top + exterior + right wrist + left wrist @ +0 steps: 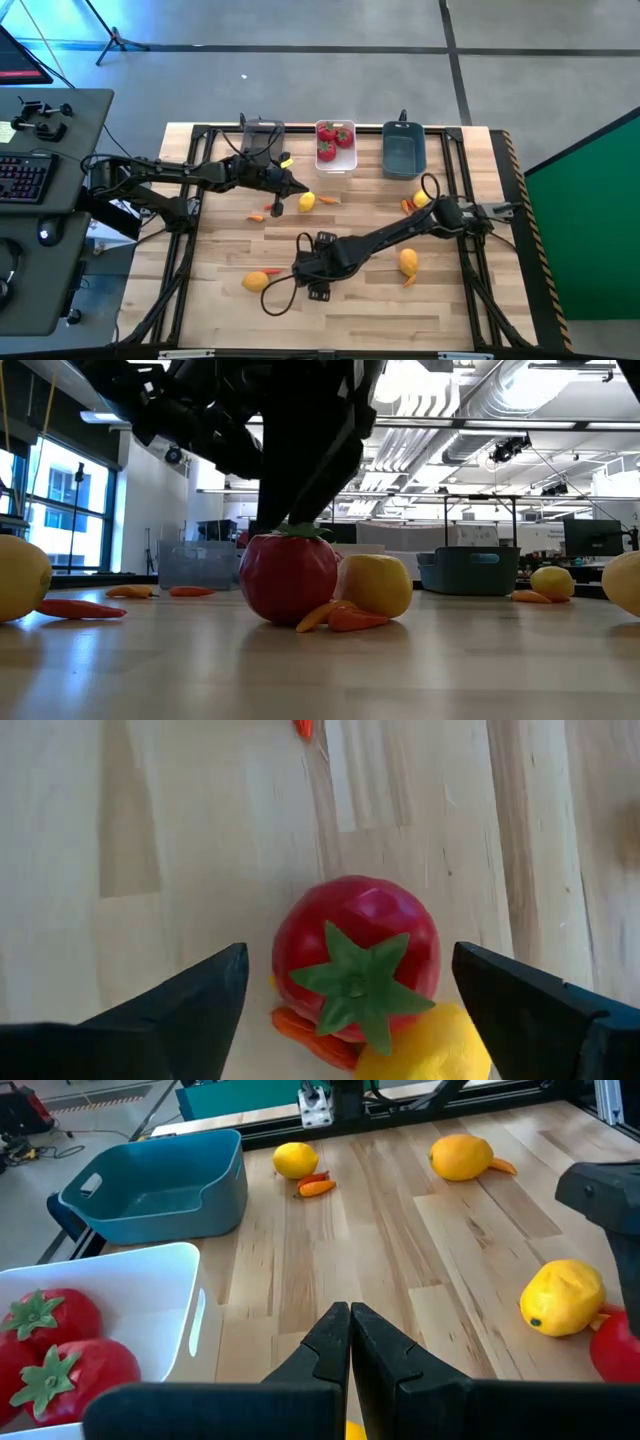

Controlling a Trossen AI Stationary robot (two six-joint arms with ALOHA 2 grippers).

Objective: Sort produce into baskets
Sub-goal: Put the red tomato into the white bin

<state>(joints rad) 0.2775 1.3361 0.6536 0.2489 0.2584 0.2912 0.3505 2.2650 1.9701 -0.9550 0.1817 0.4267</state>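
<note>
The right end effector hung spread wide directly above a red tomato, its two fingers well apart on either side of the fruit and not touching it. That tomato sat on the wooden table near its front middle, touching a yellow lemon and a small orange carrot piece that lay against its base. Seen from above, this end effector stood well in front of the white basket, with another lemon just to its left.

The left end effector had its fingers pressed together, pinching nothing, and hovered just in front of the white basket, which held three tomatoes. The dark teal basket stood just right of the white one, and the smoky grey basket stood to its left, partly hidden by the left arm. A lemon lay just in front of the white basket, beside the left end effector. Two more lemons and carrot pieces lay in front of the teal basket.
</note>
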